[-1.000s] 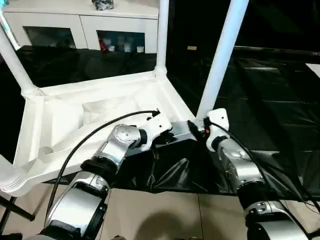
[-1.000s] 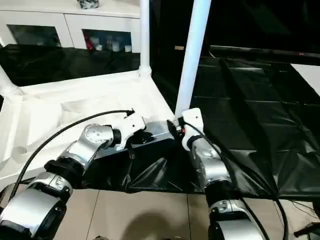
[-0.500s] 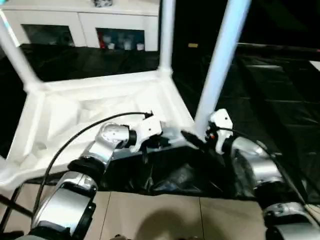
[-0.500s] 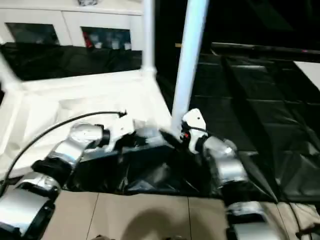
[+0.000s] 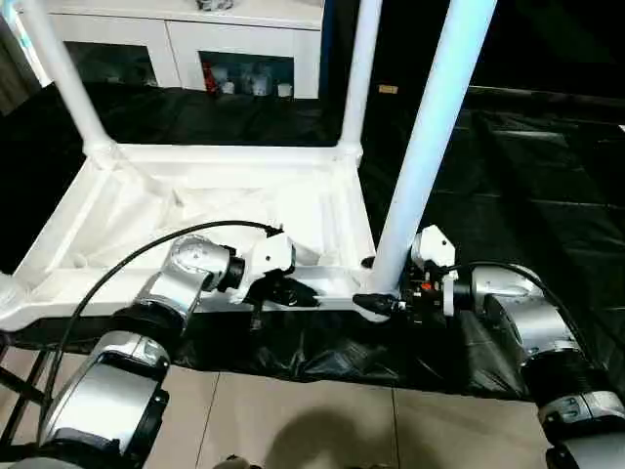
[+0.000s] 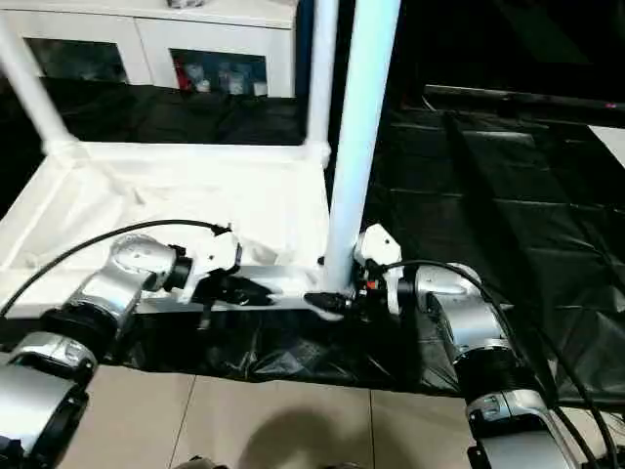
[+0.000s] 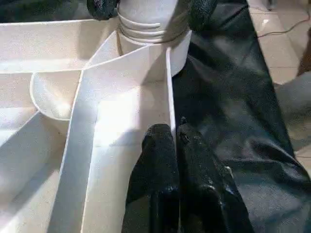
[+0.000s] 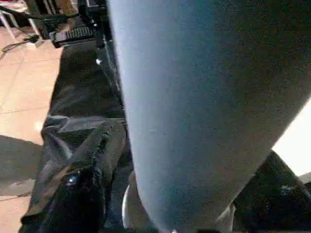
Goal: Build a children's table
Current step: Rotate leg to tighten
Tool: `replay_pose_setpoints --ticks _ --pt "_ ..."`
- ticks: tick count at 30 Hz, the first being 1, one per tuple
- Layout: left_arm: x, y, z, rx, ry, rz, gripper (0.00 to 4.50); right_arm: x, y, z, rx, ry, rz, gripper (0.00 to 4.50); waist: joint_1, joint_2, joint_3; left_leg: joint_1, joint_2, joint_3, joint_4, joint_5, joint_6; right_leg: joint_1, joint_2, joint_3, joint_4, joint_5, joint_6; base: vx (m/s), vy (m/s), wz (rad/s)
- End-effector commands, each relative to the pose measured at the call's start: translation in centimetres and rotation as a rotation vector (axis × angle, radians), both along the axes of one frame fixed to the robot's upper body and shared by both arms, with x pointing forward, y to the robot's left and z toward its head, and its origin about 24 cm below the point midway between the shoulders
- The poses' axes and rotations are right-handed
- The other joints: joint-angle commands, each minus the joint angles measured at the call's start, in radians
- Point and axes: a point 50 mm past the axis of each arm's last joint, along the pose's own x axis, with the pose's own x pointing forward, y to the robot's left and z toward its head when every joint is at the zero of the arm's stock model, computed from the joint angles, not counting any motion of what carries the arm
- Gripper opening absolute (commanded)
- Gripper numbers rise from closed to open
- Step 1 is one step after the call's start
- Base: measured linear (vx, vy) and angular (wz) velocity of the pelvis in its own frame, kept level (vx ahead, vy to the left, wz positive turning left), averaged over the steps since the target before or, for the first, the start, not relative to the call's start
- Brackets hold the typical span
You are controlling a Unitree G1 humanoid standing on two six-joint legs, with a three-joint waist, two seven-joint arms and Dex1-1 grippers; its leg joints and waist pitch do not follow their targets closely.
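The children's table lies upside down on the black cloth, its ribbed white top [image 5: 146, 210] facing up. Three legs stand in their corner sockets: near right [image 5: 430, 147], far right [image 5: 359, 78] and far left [image 5: 63, 78]. My left gripper [image 5: 293, 293] is shut on the top's thin near rim [image 7: 170, 87], one finger on each side of it. My right gripper [image 5: 373, 285] is closed around the base of the near right leg. Its black fingers [image 8: 82, 184] sit on both sides of the tube, and their tips [image 7: 102, 7] touch the collar above the socket.
The black-draped table [image 5: 527, 176] stretches to the right and behind. Its front edge hangs over the tiled floor [image 5: 293, 420] just under my forearms. A white cabinet [image 5: 195, 44] with glass doors stands at the back left.
The view has hardly shifted. The tabletop now lies squarer to the table's front edge. My right gripper has come round the near right leg's base; my left gripper stays shut on the rim.
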Motion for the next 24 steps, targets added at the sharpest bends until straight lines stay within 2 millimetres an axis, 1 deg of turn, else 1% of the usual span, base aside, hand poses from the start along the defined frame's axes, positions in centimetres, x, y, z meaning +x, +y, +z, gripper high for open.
replay_pose_setpoints --ticks 1,3,6,8,9,10,12,13,14,15,16,17,18,19,20,21,22,23,24 --pt "0.1 -1.6 0.8 -0.015 -0.021 -0.082 0.00 -0.6 1.7 -0.7 -0.028 0.044 0.101 2.91 0.002 -0.013 -0.062 0.015 0.069 -0.026 -0.067 -0.181 0.073 0.045 -0.098 0.054 -0.073 -0.291 -0.216 0.000 0.000 0.00" --pt "0.1 -1.6 0.8 -0.023 -0.016 -0.081 0.00 -0.6 1.7 -0.8 -0.028 0.047 0.108 2.68 0.002 -0.012 -0.063 0.015 0.069 -0.026 -0.067 -0.172 0.075 0.046 -0.098 0.054 -0.071 -0.275 -0.220 0.000 0.000 0.00" --pt "0.1 -1.6 0.8 -0.028 -0.011 -0.083 0.00 -0.8 1.8 -0.8 -0.028 0.054 0.119 2.48 0.003 -0.011 -0.064 0.015 0.069 -0.025 -0.066 -0.166 0.079 0.046 -0.098 0.054 -0.069 -0.257 -0.226 0.000 0.000 0.00" --pt "0.1 -1.6 0.7 -0.030 -0.007 -0.084 0.00 -0.8 1.8 -0.9 -0.025 0.056 0.121 2.40 0.004 -0.012 -0.063 0.015 0.069 -0.025 -0.067 -0.171 0.079 0.046 -0.099 0.053 -0.070 -0.265 -0.226 0.000 0.000 0.00" --pt "0.0 -1.6 0.7 -0.035 -0.006 -0.083 0.00 -0.9 1.9 -0.9 -0.013 0.058 0.112 2.24 0.004 -0.012 -0.063 0.016 0.069 -0.025 -0.066 -0.174 0.078 0.046 -0.098 0.053 -0.071 -0.269 -0.225 0.000 0.000 0.00" --pt "0.0 -1.6 0.6 -0.038 -0.006 -0.078 0.00 -0.9 1.9 -0.9 -0.005 0.060 0.105 2.18 0.004 -0.012 -0.063 0.015 0.069 -0.025 -0.067 -0.177 0.076 0.046 -0.098 0.053 -0.072 -0.279 -0.222 0.000 0.000 0.00" --pt "0.0 -1.8 0.5 -0.040 -0.008 -0.055 0.00 -1.0 2.0 -1.2 0.011 0.061 0.063 2.11 0.005 -0.011 -0.062 0.016 0.070 -0.027 -0.069 -0.180 0.071 0.046 -0.099 0.053 -0.072 -0.292 -0.217 0.000 0.000 0.00" --pt "0.1 -1.9 0.3 -0.038 -0.017 -0.027 0.00 -1.0 2.1 -1.4 0.020 0.053 0.015 2.11 0.004 -0.012 -0.061 0.016 0.070 -0.026 -0.069 -0.186 0.067 0.044 -0.099 0.054 -0.074 -0.302 -0.211 0.000 0.000 0.00" --pt "0.1 -1.9 0.3 -0.038 -0.017 -0.027 0.00 -1.0 2.1 -1.4 0.020 0.053 0.015 2.05 0.005 -0.012 -0.060 0.017 0.070 -0.027 -0.070 -0.192 0.065 0.044 -0.100 0.054 -0.076 -0.313 -0.208 0.000 0.000 0.00" --pt "0.2 -2.2 -0.1 -0.027 -0.030 0.015 0.00 -0.9 2.2 -1.8 0.029 0.049 -0.056 2.05 0.004 -0.013 -0.060 0.017 0.069 -0.027 -0.070 -0.197 0.062 0.044 -0.100 0.054 -0.078 -0.326 -0.204 0.000 0.000 0.00" --pt "0.5 -2.7 -0.5 -0.007 -0.057 0.083 0.00 -0.8 2.4 -2.3 0.034 0.035 -0.154 2.05 0.002 -0.013 -0.057 0.022 0.069 -0.028 -0.073 -0.214 0.053 0.038 -0.099 0.054 -0.084 -0.361 -0.196 0.000 0.000 0.00" --pt "0.7 -3.6 -1.1 -0.015 -0.066 0.171 0.00 -0.5 2.8 -3.0 0.044 0.031 -0.279 2.02 -0.006 -0.010 -0.051 0.030 0.070 -0.031 -0.075 -0.260 0.029 0.026 -0.100 0.057 -0.092 -0.423 -0.187 0.000 0.000 0.00" --pt "0.7 -3.6 -1.1 -0.016 -0.066 0.174 0.00 -0.5 2.9 -3.0 0.044 0.031 -0.283 2.00 -0.010 -0.010 -0.048 0.039 0.065 -0.034 -0.075 -0.315 0.009 0.023 -0.102 0.053 -0.105 -0.517 -0.168 0.000 0.000 0.00" --pt "0.7 -4.0 -1.3 -0.026 -0.061 0.200 0.00 -0.4 3.1 -3.3 0.046 0.029 -0.325 2.00 -0.013 -0.012 -0.046 0.041 0.063 -0.036 -0.074 -0.333 0.004 0.022 -0.103 0.051 -0.109 -0.561 -0.154 0.000 0.000 0.00" --pt "0.8 -5.1 -1.6 -0.035 -0.073 0.268 0.00 -0.1 3.9 -3.6 0.069 0.047 -0.421 1.98 -0.019 -0.010 -0.042 0.044 0.061 -0.042 -0.075 -0.367 -0.002 0.020 -0.104 0.047 -0.118 -0.638 -0.125 0.000 0.000 0.00" --pt "0.8 -5.7 -1.7 -0.041 -0.071 0.290 0.00 0.1 4.5 -3.7 0.084 0.048 -0.459 1.98 -0.023 -0.010 -0.040 0.047 0.061 -0.045 -0.077 -0.391 -0.008 0.018 -0.103 0.043 -0.124 -0.672 -0.111 -0.063 0.026 -0.02" --pt "0.8 -5.7 -1.7 -0.042 -0.071 0.292 0.00 0.1 4.5 -3.7 0.084 0.048 -0.462 1.98 -0.036 -0.006 -0.036 0.072 0.056 -0.053 -0.070 -0.483 -0.019 0.008 -0.102 0.023 -0.150 -0.749 -0.071 -0.063 0.026 -0.02" --pt "0.9 -6.7 -1.8 -0.065 -0.072 0.344 0.00 0.7 5.7 -3.7 0.097 0.053 -0.544 1.97 -0.044 0.002 -0.035 0.075 0.056 -0.057 -0.071 -0.510 -0.022 0.008 -0.101 0.016 -0.154 -0.748 -0.065 -0.058 0.038 -0.02" --pt "0.9 -6.9 -1.8 -0.069 -0.073 0.354 0.00 0.8 6.0 -3.7 0.099 0.053 -0.558 1.97 -0.062 0.000 -0.037 0.063 0.057 -0.066 -0.080 -0.545 -0.030 0.021 -0.097 0.002 -0.153 -0.731 -0.053 -0.039 0.058 -0.08"
